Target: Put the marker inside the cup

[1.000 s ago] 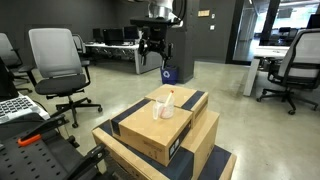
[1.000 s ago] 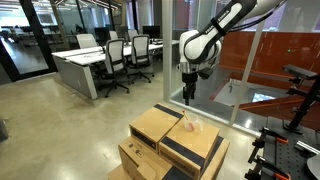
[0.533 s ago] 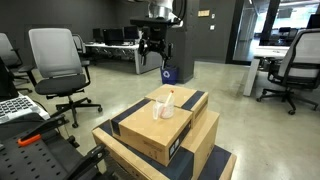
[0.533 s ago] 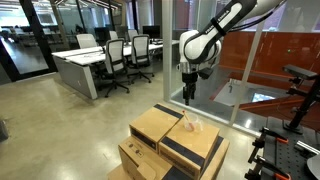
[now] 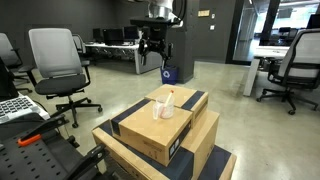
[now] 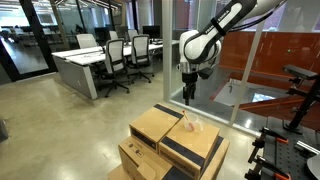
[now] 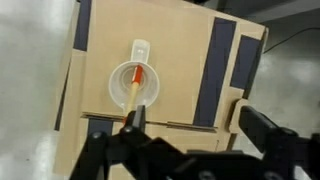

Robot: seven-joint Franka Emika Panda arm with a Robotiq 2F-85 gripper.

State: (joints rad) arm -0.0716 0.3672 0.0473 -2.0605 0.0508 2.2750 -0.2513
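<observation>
The clear cup stands upright on the top cardboard box. In the wrist view the red-orange marker stands inside it, leaning towards the rim on the gripper's side. My gripper hangs open well above the box with nothing between its fingers; the left finger overlaps the marker's near end in this view. In both exterior views the cup is a small pale shape on the box, and the gripper hovers above it, apart from it.
The top box rests on a stack of cardboard boxes with dark tape strips. Office chairs and desks stand around on the concrete floor. Black equipment sits near the stack. A glass partition is behind the arm.
</observation>
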